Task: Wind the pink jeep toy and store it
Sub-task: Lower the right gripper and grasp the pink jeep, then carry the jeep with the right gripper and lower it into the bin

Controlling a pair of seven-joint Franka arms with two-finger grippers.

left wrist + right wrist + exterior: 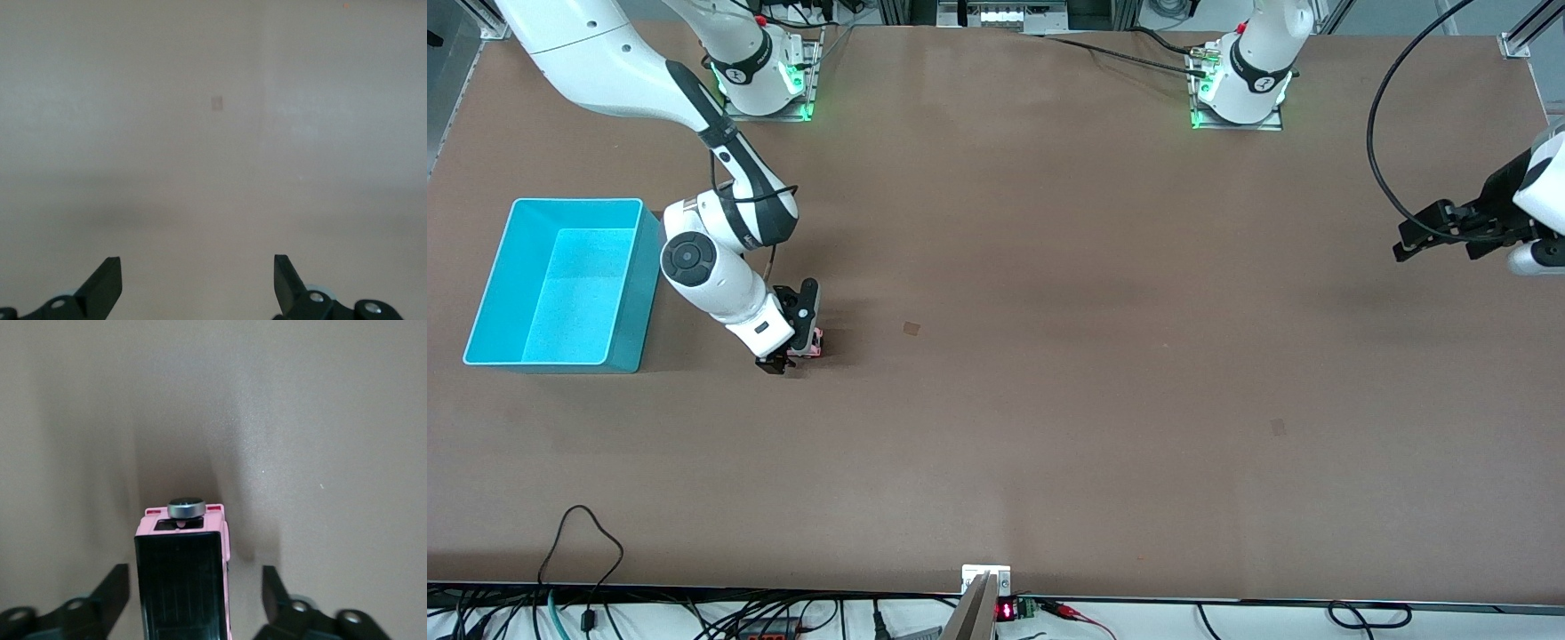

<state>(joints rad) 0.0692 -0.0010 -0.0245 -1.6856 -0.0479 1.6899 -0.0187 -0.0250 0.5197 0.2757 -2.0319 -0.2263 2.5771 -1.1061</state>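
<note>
pink jeep toy (183, 573) sits on the table (1049, 356) beside the teal bin (560, 283), long axis running straight out between the right gripper (195, 593) fingers, spare wheel end outward. jaws straddle it, gaps both sides, no grip. left gripper (197, 283) waits wide open, empty.

Contents: 1 pink jeep toy (181, 577); 1 teal bin (560, 283); 2 Franka arms, with 2 two-finger grippers: right gripper (195, 590), left gripper (197, 283); 1 table (1049, 356).
</note>
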